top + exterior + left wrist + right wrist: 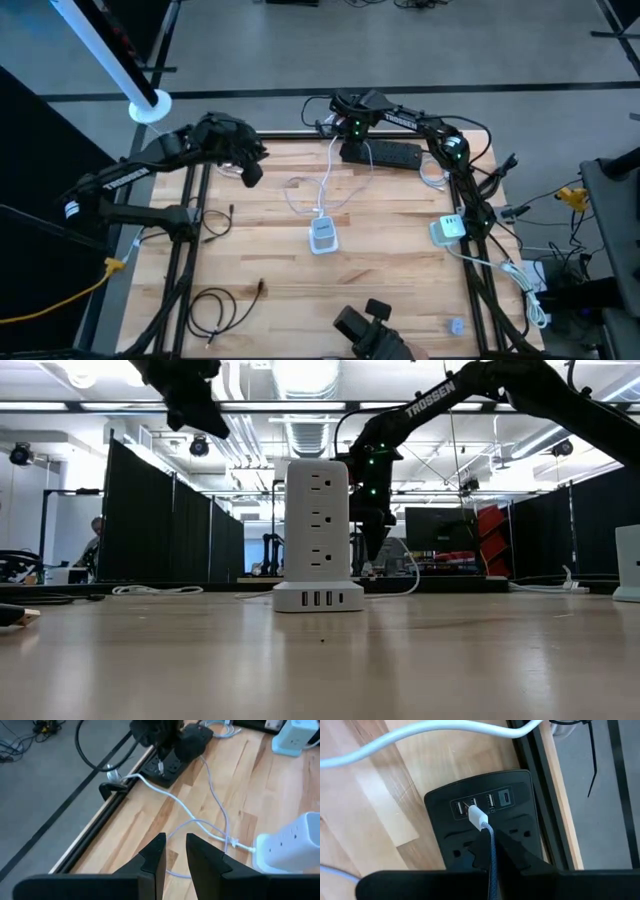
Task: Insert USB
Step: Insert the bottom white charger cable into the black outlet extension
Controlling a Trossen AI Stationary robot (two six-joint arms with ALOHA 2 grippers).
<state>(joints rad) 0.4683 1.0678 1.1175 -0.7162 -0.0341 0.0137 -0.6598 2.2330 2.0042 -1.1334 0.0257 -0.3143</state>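
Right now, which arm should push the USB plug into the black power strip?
Right. The right gripper already holds the USB plug just above the black power strip; the left gripper is empty, far off.

a white outlet tower [322,236] stands mid-bench; a second white tower [447,230] at 3 o'clock; black cable [215,305] at 7 o'clock.

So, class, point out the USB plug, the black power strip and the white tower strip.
USB plug [478,818], right wrist view, white housing.
Black power strip [520,827], right wrist view, top face beside the ports.
White tower strip [318,525], low view, outlet face.
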